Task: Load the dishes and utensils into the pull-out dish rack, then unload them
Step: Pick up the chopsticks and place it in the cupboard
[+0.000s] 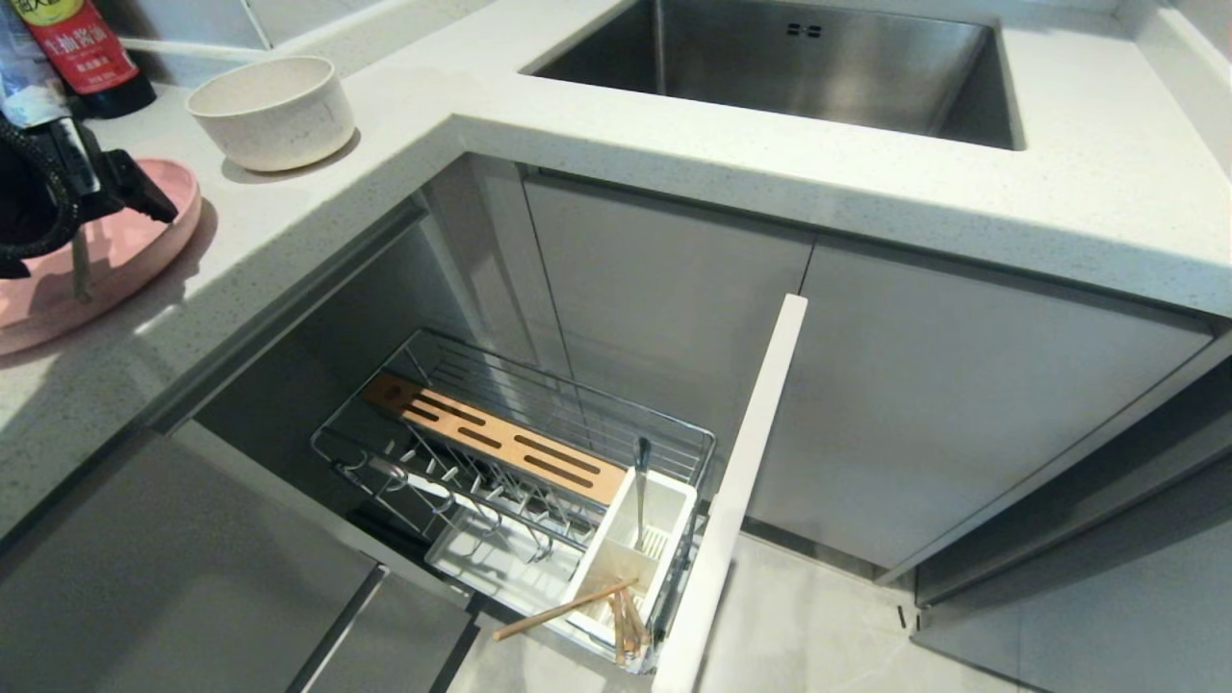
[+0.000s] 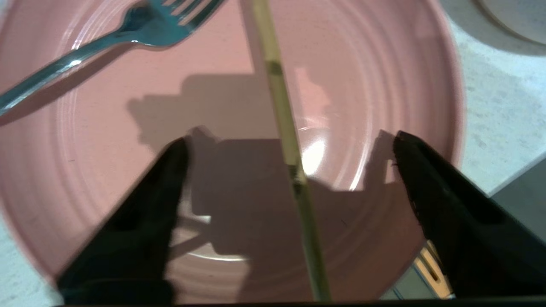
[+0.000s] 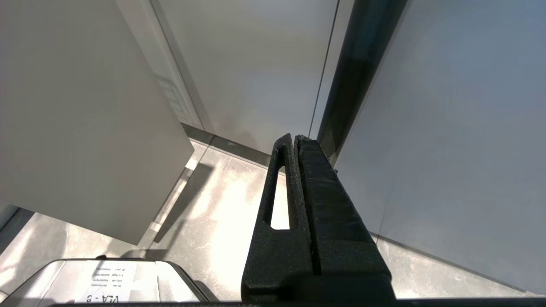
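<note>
The left gripper (image 2: 290,140), wide open and holding nothing, hangs over the pink plate (image 2: 106,170) at nine o'clock on the counter, straddling one chopstick (image 2: 281,106), so I judge it must descend and close before carrying it to the rack (image 1: 539,462).

A large round pink plate (image 1: 115,260) is seen lying flat on the pale counter at the left, its surface ringed with shallow grooves. A slim silver fork (image 2: 106,40) is laid across it, and a single light wooden chopstick (image 2: 290,157) is stretched over its middle. A small cream-white speckled bowl (image 1: 272,111) is set upright on the counter just beyond the plate. Below, the pull-out dish rack (image 1: 520,481) is drawn out from the cabinet: a chrome wire basket with a white tray, a slotted wooden strip and a white utensil caddy (image 1: 630,558). Wooden chopsticks (image 1: 577,606) are seen in the caddy, one leaning out over its rim.
</note>
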`<state>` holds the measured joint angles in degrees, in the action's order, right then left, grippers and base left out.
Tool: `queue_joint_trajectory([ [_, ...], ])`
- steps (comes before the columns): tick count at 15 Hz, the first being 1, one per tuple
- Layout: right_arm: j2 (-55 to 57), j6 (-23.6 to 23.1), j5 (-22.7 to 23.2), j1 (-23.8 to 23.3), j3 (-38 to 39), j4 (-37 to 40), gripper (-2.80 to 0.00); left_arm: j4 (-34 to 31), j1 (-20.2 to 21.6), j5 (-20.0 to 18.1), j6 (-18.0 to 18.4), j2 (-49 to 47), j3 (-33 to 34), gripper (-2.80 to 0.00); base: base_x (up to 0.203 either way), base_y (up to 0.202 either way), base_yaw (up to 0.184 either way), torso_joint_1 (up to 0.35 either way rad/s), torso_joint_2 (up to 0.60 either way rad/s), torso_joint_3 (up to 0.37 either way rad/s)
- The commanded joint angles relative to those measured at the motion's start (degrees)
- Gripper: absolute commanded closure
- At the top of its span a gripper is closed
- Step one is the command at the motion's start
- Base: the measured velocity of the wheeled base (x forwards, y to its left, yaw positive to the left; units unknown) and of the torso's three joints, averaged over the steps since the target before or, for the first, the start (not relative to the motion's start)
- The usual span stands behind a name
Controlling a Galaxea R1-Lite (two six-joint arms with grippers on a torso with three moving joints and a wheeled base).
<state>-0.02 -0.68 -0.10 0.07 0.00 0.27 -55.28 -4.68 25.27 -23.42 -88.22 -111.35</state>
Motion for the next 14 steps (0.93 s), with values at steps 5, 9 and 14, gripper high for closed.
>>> queue_joint_trajectory([
  [5, -0.1, 0.0, 0.0, 0.0, 0.0, 0.0, 0.00, 0.0, 0.0, 0.1, -0.2, -0.1, 0.0, 0.00, 0.000, 0.000, 0.000, 0.000, 0.00, 0.000],
  [9, 0.0, 0.0, 0.0, 0.0, 0.0, 0.0, 0.00, 0.4, 0.1, 0.1, -0.2, -0.1, 0.0, 0.00, 0.000, 0.000, 0.000, 0.000, 0.00, 0.000],
  [14, 0.0, 0.0, 0.0, 0.0, 0.0, 0.0, 0.00, 0.8, 0.1, 0.1, -0.2, 1.4, 0.0, 0.00, 0.000, 0.000, 0.000, 0.000, 0.00, 0.000],
])
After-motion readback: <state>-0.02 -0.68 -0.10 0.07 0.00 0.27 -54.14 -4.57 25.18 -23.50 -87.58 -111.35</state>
